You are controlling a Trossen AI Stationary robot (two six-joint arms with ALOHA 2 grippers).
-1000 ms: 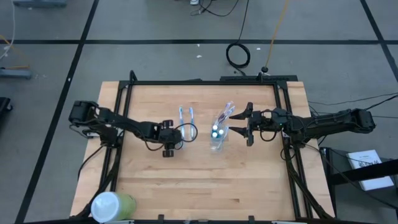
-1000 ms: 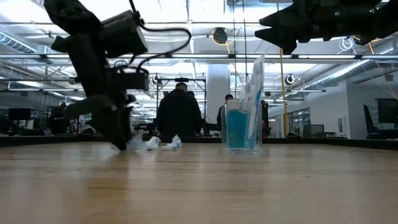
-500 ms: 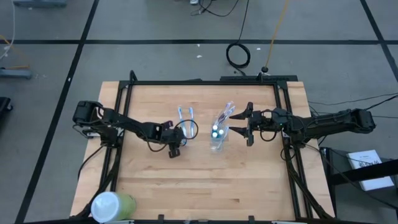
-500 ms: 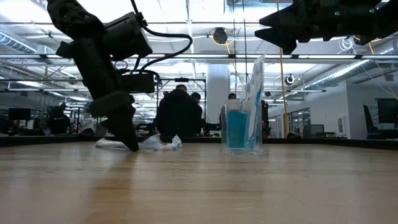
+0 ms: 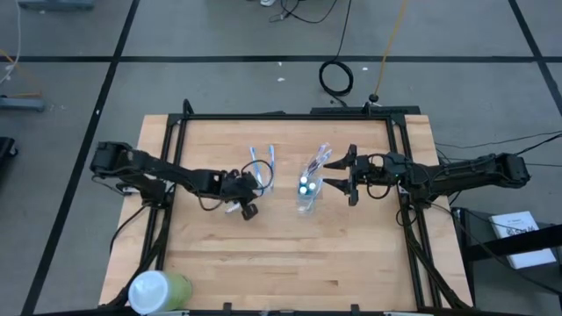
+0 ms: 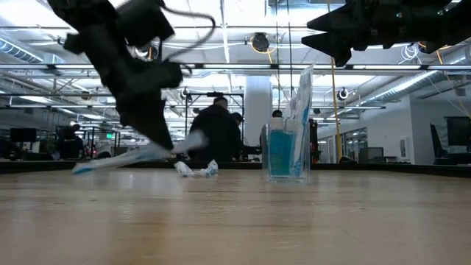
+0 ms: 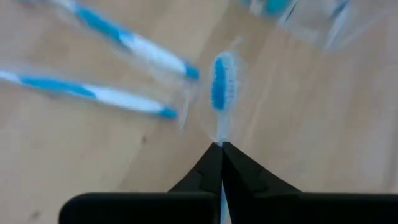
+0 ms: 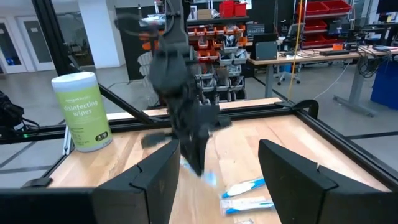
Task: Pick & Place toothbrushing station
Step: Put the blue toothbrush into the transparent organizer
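My left gripper (image 5: 255, 187) is shut on a thin blue-and-white toothbrush (image 6: 136, 154) just above the table's middle, left of the clear cup (image 5: 307, 196). Two more blue-and-white toothbrushes (image 5: 254, 157) (image 5: 273, 158) lie flat on the wood beyond it. The cup stands upright with brushes in it, a pinkish-purple one (image 5: 320, 156) sticking out toward the far edge. My right gripper (image 5: 339, 176) hovers open just right of the cup and above it (image 6: 333, 40). My left gripper pinches the toothbrush's neck (image 7: 219, 135), just behind the blue-bristled head (image 7: 219, 84), between its two shut fingertips. The fingers slant down from above and lie across the brush. The brush is lifted clear of the table and tilted, its handle end (image 6: 79, 168) lower.
A pale-green wipes container (image 5: 158, 290) stands at the near left corner. A black frame (image 5: 281, 115) runs along the table's far edge and sides. Bare wood lies between the cup and the near edge. People stand in the room beyond the table (image 6: 213, 136).
My left gripper has moved a little toward the table's right, shut on one toothbrush and risen with it. The brush lay flat on the wood; now it hangs tilted, clear of the table. The two other brushes have shifted slightly apart.
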